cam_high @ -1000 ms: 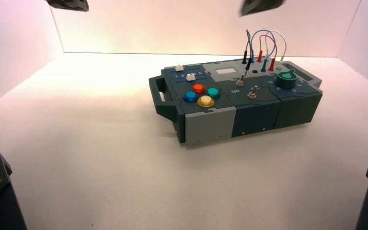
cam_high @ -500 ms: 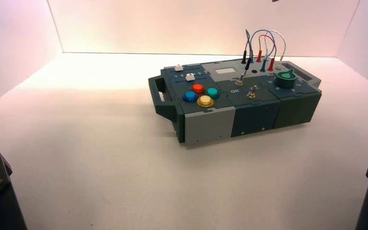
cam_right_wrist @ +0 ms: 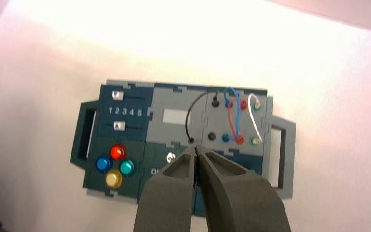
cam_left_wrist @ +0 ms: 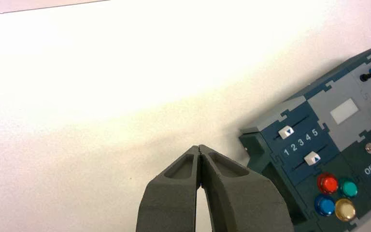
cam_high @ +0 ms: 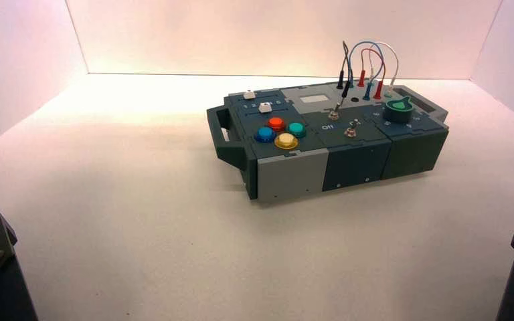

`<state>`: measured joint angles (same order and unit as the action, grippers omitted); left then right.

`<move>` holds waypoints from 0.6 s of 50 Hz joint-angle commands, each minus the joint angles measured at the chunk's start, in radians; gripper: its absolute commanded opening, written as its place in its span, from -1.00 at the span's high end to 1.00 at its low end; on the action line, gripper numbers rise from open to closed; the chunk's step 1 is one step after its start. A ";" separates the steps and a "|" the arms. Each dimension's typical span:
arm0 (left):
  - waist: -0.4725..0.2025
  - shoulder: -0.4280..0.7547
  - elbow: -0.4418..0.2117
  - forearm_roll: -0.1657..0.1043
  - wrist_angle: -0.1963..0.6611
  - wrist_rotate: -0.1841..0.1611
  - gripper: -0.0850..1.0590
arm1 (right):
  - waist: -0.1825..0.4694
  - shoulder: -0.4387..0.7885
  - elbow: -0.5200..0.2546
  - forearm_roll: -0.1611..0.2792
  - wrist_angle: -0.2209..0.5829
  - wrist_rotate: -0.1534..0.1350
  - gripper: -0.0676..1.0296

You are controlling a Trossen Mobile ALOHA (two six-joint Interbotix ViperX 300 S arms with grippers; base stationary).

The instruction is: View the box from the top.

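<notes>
Pale, glossy tabletop (cam_high: 140, 247) supports our long teal-and-grey box (cam_high: 291, 175), right of centre. Left gripper (cam_left_wrist: 199, 146), beside it, and right gripper (cam_right_wrist: 196, 146), above it: tips together. Lowering the latter could snag wires.

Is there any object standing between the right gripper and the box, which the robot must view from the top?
Nothing visible stands between the right gripper and the box. In the right wrist view, the box's top shows beyond the shut fingertips; only the gripper itself covers part of it, around the green knob's side.
</notes>
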<state>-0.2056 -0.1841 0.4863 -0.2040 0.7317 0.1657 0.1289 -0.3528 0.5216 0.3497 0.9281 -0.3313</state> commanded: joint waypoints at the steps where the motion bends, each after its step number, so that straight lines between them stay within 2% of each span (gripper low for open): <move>1: 0.005 -0.014 -0.048 0.002 0.031 0.005 0.91 | -0.006 0.018 -0.052 -0.002 0.044 0.002 0.92; 11: 0.005 -0.025 -0.074 -0.005 0.086 0.003 0.91 | -0.006 0.072 -0.092 -0.018 0.123 0.006 0.92; 18: 0.003 -0.032 -0.083 -0.015 0.132 0.005 0.91 | -0.018 0.089 -0.115 -0.037 0.160 0.028 0.92; 30: -0.025 -0.040 -0.092 -0.026 0.195 0.003 0.91 | -0.043 0.089 -0.127 -0.037 0.224 0.038 0.92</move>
<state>-0.2148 -0.1963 0.4249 -0.2255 0.9158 0.1657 0.0966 -0.2546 0.4249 0.3099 1.1305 -0.2945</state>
